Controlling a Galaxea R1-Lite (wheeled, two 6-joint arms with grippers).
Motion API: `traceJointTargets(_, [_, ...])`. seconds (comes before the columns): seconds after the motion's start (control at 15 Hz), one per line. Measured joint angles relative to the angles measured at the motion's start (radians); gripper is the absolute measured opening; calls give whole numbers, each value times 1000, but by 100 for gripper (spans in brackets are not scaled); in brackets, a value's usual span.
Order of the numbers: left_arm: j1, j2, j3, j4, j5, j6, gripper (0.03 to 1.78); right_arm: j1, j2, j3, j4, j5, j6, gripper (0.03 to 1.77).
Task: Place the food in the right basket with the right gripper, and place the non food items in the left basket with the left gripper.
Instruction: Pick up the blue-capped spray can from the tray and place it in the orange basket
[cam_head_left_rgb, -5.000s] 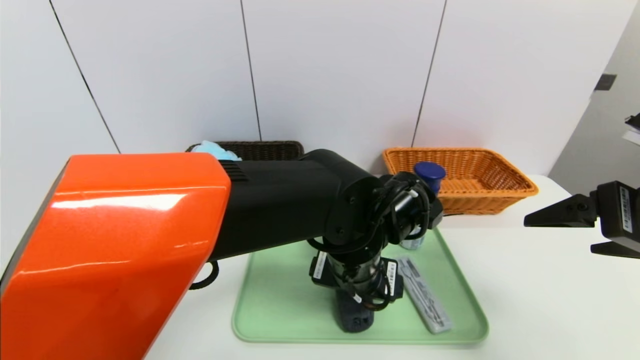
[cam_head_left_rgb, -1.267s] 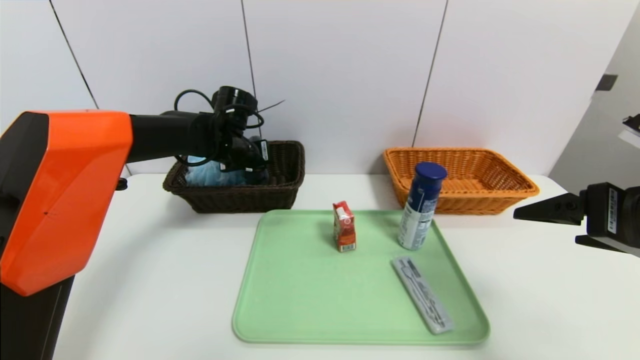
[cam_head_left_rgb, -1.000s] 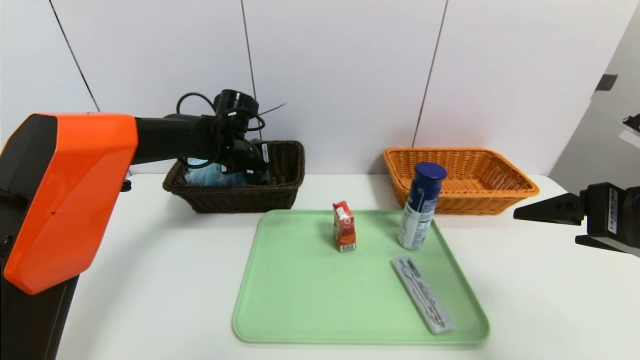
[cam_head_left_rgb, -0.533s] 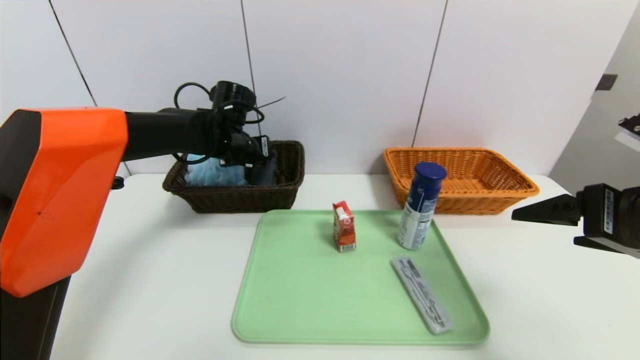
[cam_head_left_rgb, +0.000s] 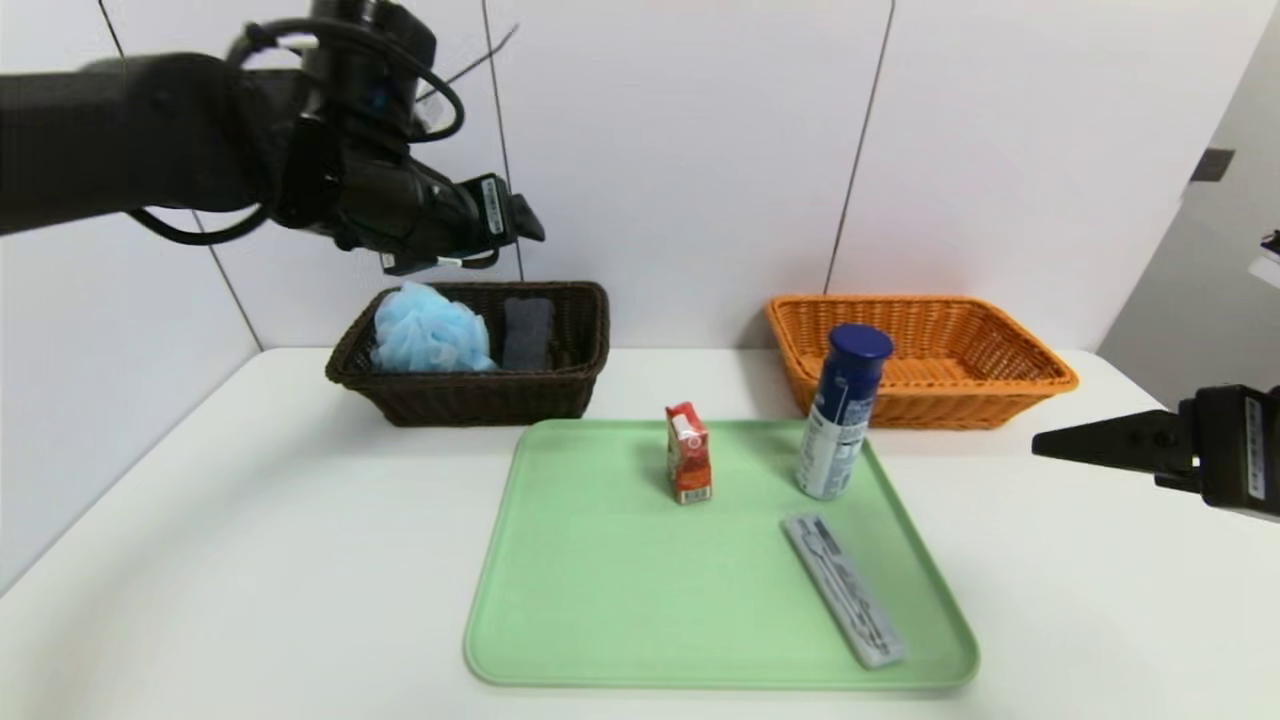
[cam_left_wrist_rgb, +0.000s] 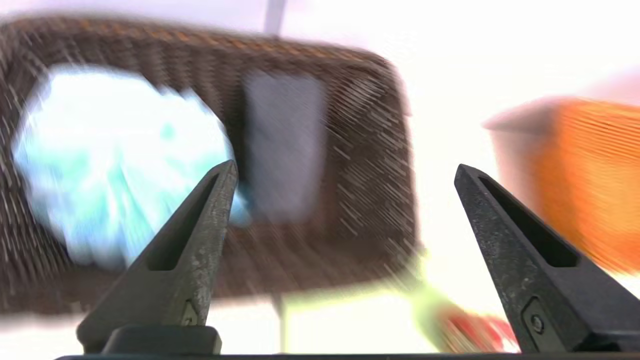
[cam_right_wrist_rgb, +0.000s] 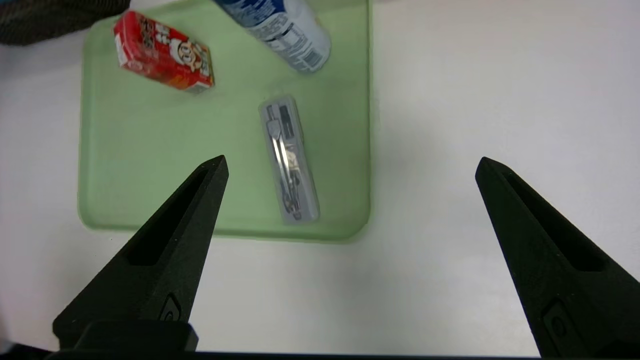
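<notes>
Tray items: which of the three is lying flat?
The clear case, flat near the tray's front right corner; the red carton and blue-capped can stand upright.

You have a small red juice carton standing upright on the green tray, toward the tray's far edge near its middle. To the carton's right on the tray, a white spray can with a dark blue cap stands upright by the far right corner. Nearer you than the can, a clear flat case of metal tools lies along the tray's right side. Behind the tray's left, the dark brown basket holds a light blue bath puff and a dark grey pad side by side. Behind the tray's right, you see the orange basket.
</notes>
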Motion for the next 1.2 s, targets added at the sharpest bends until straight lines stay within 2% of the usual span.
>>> traceJointTargets(0.13, [-56, -133, 128, 12, -18, -40, 159, 8, -43, 40, 1, -33, -122, 171])
traceJointTargets(0.2, [-86, -202, 205, 15, -23, -51, 161, 10, -58, 54, 0, -62, -159, 171])
traceJointTargets(0.33, [-125, -319, 340, 12, -27, -63, 163, 11, -68, 59, -31, -106, -175, 171])
traceJointTargets(0.53, [-168, -445, 481, 5, -29, -61, 165, 60, -67, 78, -154, -109, -172, 171])
traceJointTargets(0.67, [-200, -514, 568, 7, -29, -57, 166, 101, -76, 101, -186, -110, -181, 171])
traceJointTargets(0.8, [-221, -573, 650, 9, -27, -53, 167, 114, -84, 129, -197, -104, -202, 171])
traceJointTargets(0.93, [-230, -615, 732, 9, 4, -32, 167, 127, -92, 175, -243, -79, -207, 171])
traceJointTargets(1.07, [-231, -646, 800, 30, 53, -25, 167, 143, -102, 274, -353, -30, -220, 171])
traceJointTargets(1.2, [-217, -680, 868, 43, 63, -25, 168, 163, -113, 415, -494, 11, -267, 171])
